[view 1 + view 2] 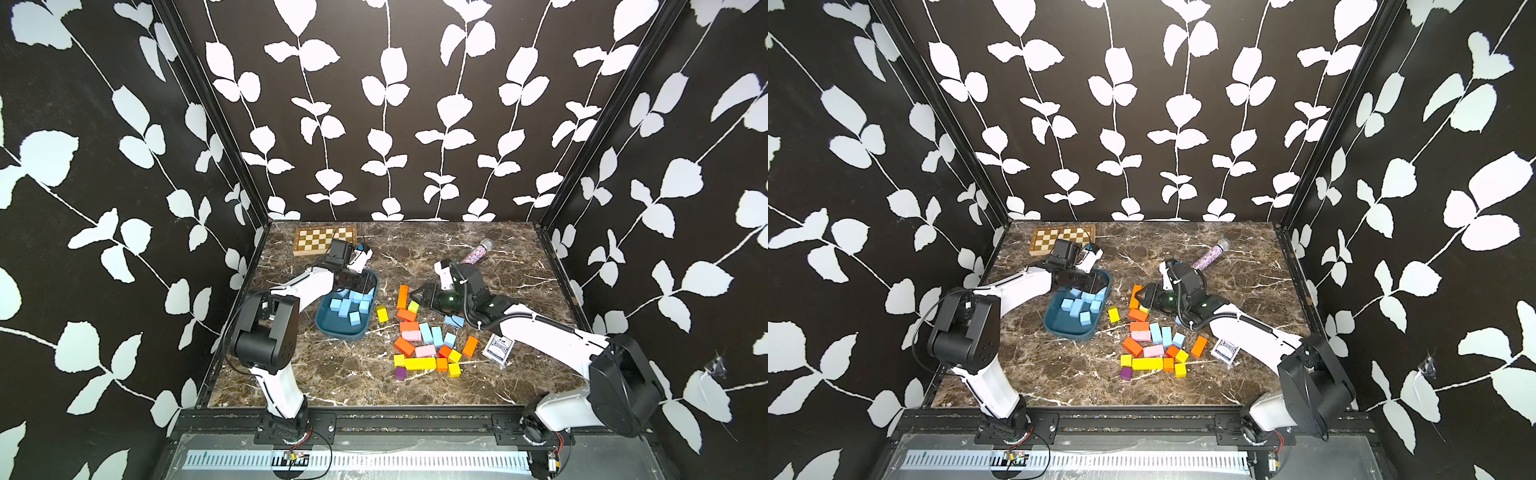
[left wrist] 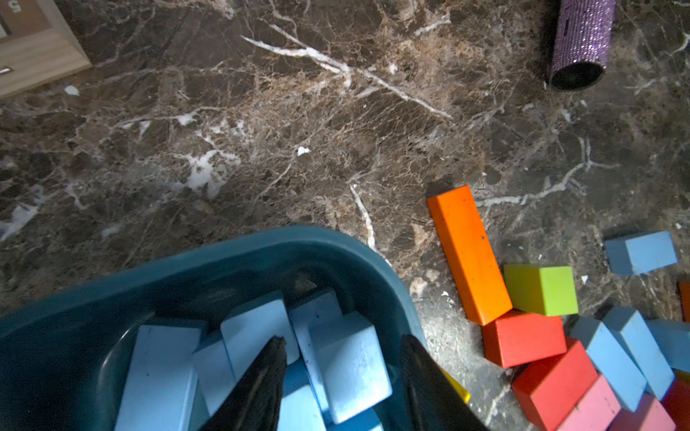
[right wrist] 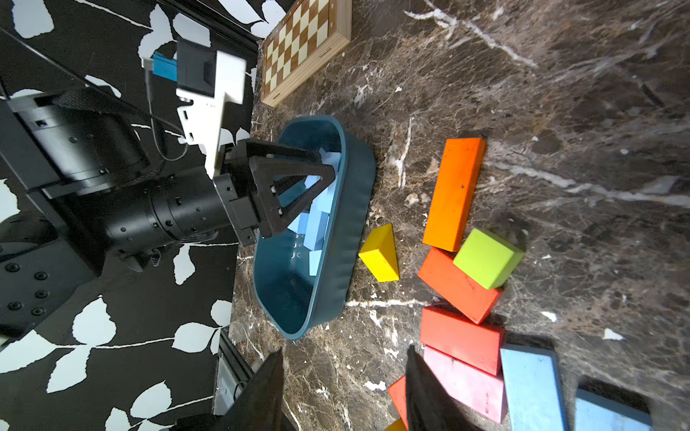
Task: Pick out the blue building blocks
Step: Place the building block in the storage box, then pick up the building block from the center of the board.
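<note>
Several light blue building blocks (image 1: 345, 307) lie piled in the dark teal tray (image 1: 332, 332) left of centre. My left gripper (image 2: 343, 337) hangs over the tray's far end, open. One blue block (image 2: 347, 358) lies between its fingers with a gap on each side. More blue blocks (image 1: 436, 336) lie among the mixed pile on the marble, and one (image 1: 455, 321) lies next to my right arm. My right gripper (image 1: 417, 297) hovers at the pile's far end, open. In the right wrist view marble and the edges of a red and a yellow block show between the right gripper's (image 3: 344, 349) fingers.
Orange (image 1: 402, 296), yellow (image 1: 419, 363), pink (image 1: 424, 351) and purple (image 1: 400, 373) blocks crowd the pile. A single yellow block (image 1: 382, 313) lies beside the tray. A chessboard (image 1: 324, 240) sits at the back left, a glitter microphone (image 1: 476, 251) at the back, a card deck (image 1: 498, 347) on the right.
</note>
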You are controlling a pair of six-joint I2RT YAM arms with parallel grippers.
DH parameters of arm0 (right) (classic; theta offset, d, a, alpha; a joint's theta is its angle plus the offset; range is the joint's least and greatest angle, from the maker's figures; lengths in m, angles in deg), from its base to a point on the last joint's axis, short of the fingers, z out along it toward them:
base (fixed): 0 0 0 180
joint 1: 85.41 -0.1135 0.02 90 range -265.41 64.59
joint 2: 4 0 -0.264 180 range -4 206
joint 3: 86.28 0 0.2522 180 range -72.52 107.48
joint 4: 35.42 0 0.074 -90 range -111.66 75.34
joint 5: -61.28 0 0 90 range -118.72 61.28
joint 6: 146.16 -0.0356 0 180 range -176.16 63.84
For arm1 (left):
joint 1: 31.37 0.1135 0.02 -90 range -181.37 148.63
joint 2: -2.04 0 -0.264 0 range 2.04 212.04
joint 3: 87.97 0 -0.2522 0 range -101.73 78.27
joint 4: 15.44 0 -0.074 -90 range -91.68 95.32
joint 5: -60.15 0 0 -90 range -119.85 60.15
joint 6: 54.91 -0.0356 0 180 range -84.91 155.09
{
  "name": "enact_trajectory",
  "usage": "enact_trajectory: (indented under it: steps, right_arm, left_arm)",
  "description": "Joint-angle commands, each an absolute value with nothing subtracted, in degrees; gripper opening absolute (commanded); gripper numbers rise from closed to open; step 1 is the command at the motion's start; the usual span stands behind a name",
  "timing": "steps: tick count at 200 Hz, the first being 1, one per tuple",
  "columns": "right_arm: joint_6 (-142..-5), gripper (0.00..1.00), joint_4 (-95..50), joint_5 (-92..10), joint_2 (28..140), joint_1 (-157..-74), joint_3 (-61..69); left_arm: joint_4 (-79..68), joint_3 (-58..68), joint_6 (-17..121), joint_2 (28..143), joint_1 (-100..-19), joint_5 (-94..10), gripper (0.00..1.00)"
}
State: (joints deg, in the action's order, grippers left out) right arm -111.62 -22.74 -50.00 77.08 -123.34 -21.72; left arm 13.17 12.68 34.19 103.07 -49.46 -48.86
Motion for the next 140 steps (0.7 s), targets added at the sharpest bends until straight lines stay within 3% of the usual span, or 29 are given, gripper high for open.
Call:
enact_trajectory:
  steps: [1,77,140]
  right_arm:
    - [-111.71,0.50,-20.07,-47.60,75.64,-123.15,-20.94]
    - [-111.48,0.50,1.84,-37.40,74.89,-122.72,-16.89]
    - [-109.81,0.49,16.95,-35.59,78.79,-122.63,-12.09]
  left_arm:
    - [13.20,11.56,35.09,100.95,-49.64,-48.84,0.53]
    - [13.64,15.94,29.54,93.41,-49.83,-51.13,0.63]
    - [15.14,22.02,21.44,86.99,-51.90,-55.18,0.67]
